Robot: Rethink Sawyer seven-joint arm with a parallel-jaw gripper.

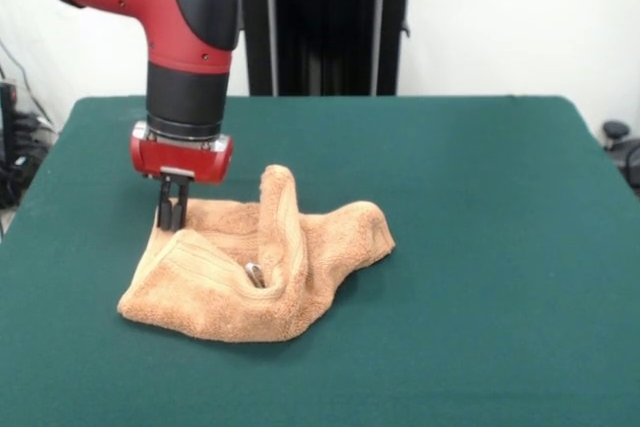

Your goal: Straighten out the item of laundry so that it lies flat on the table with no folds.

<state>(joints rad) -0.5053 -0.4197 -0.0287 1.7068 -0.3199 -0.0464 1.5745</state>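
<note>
One tan towel [255,272] lies crumpled on the green table [480,247], at about 9 o'clock from the table's middle, with a tall ridge standing up in its centre. The gripper [173,209] comes down at the towel's 10 o'clock corner; its fingers are nearly together and pinch the towel's edge.

Arm [170,7] cut off at top; towel [250,267] folds hide underside.

A tan towel [262,269] with a ribbed woven band is seen on the dark green table [480,247]. The arm [165,7] is coloured red and black.
</note>
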